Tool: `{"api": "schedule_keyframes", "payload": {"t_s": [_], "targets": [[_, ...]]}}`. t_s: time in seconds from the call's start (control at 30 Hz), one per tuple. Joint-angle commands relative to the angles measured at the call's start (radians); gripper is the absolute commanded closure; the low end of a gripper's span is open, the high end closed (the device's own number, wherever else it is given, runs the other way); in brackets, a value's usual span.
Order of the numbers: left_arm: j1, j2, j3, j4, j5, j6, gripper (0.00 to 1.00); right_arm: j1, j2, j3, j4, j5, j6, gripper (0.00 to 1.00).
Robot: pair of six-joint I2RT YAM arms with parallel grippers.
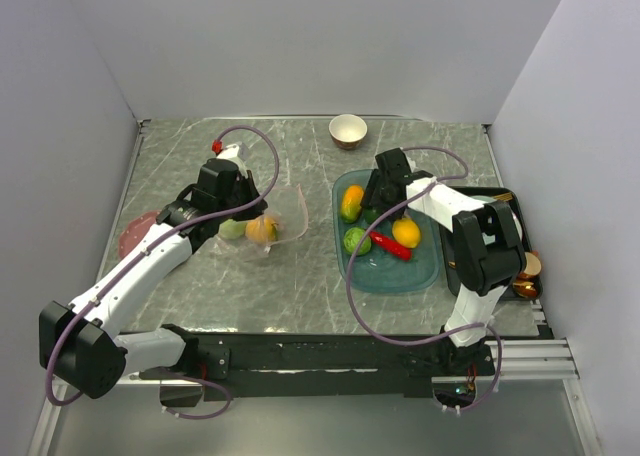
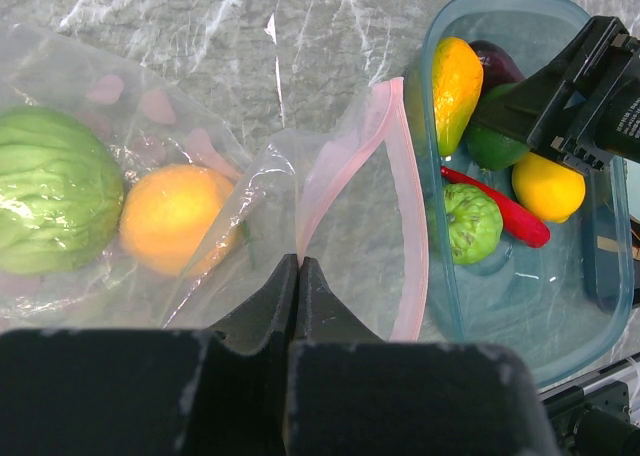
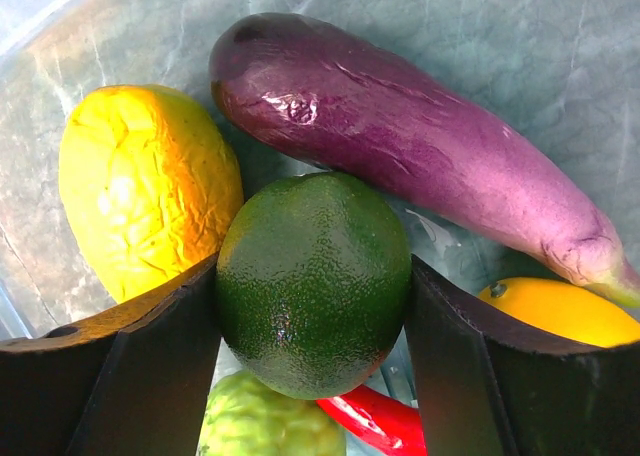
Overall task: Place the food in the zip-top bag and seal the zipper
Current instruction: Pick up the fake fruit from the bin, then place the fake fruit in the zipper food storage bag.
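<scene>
Left arm (image 1: 150, 256) stretched toward 1 o'clock; left gripper (image 2: 298, 276) clamped fully together on film of zip-top bag (image 2: 330, 216). Right arm (image 1: 470, 236) folded, wrist over teal tray (image 2: 560, 326); right gripper (image 3: 312, 271) wide, both fingers against flanks of dark green lime (image 3: 310, 316).

Bag clear, crumpled, mouth gaping, on table at tray's 9 o'clock. Pink zipper (image 2: 410, 206) curved, unsealed.

Count in bag: one cabbage (image 2: 50, 191), one orange (image 2: 175, 216). In tray: lime; one eggplant (image 3: 420, 146) at lime's 1 o'clock; one yellow-orange fruit (image 3: 145, 186) at 10; one lemon (image 3: 560, 311) at 4; one chili (image 3: 375, 421) at 5; one pale green fruit (image 3: 265, 421) at 6.
</scene>
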Motion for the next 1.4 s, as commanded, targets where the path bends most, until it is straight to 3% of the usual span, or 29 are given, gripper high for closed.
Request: {"api": "schedule_keyframes", "payload": {"t_s": [0.0,0.5,1.17,1.37], "targets": [[0.005,-0.008,0.021,0.027,0.000,0.014,0.99,-0.006,-0.052,0.012,0.024,0.019,-0.013,0.50],[0.004,0.002,0.036,0.022,0.007,0.015,0.99,-0.008,-0.218,-0.051,0.018,-0.055,0.005,0.64],[0.004,0.006,0.047,0.017,0.004,0.023,0.99,-0.005,-0.454,-0.157,0.031,-0.200,0.076,0.62],[0.004,0.008,0.037,0.024,0.016,0.017,0.99,0.015,-0.496,-0.235,0.120,-0.311,0.160,0.62]]}}
